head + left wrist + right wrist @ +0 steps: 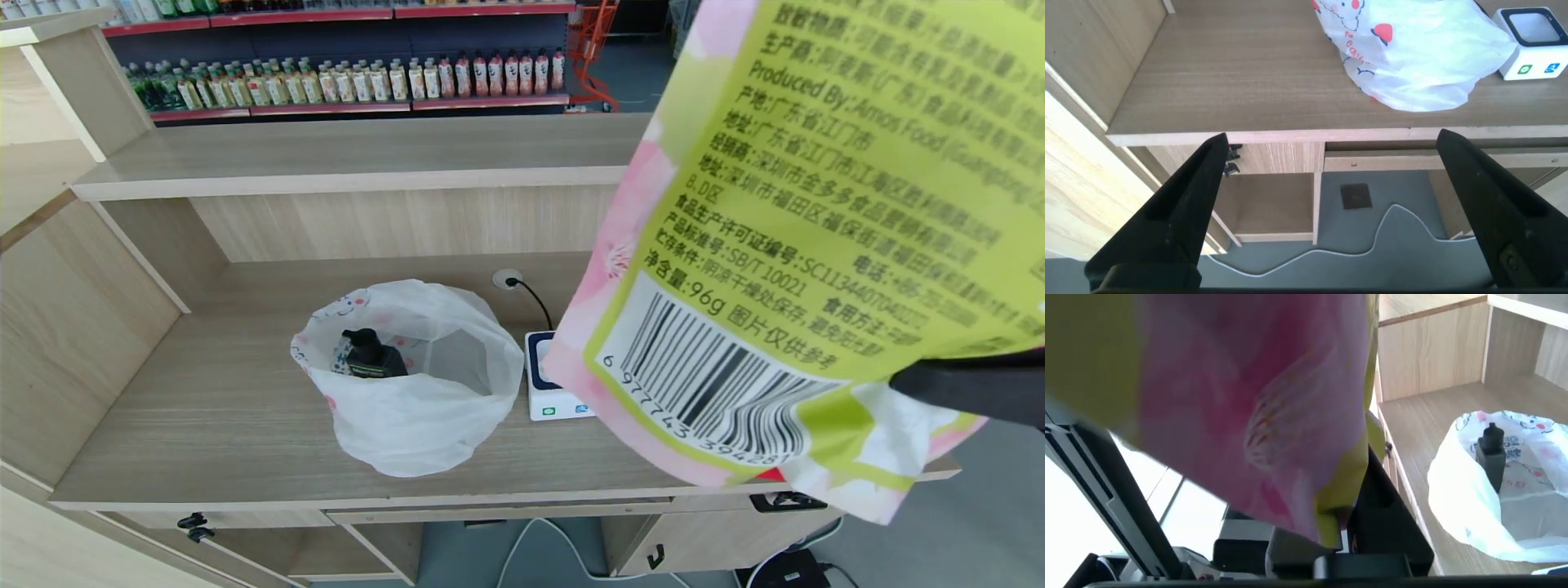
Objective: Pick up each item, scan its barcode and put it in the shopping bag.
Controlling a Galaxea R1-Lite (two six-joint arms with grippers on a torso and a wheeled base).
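High on the right of the head view, close to the camera, the right gripper (913, 379) is clamped on the lower corner of a pink and green pouch (816, 245). The pouch hangs tilted in the air, well above the counter (204, 425), with its printed back and barcode turned to the camera. In the right wrist view the pouch (1249, 400) rises from the right gripper (1331, 531), its edge pinched between the black jaws.

On the counter the white shopping bag (424, 408) stands open, and a black pump bottle (371, 355) stands upright inside it. Just beside the bag sits the white scanner (555, 400), partly hidden behind the pouch; a black cable (535, 300) runs from it to a round hole in the counter top.

The left gripper (1333, 143) hangs in front of the counter's front edge, its fingers (1192, 204) spread wide with nothing between them and touching nothing. From there the shopping bag (1429, 65) and the scanner (1534, 45) show farther along the counter (1233, 82).
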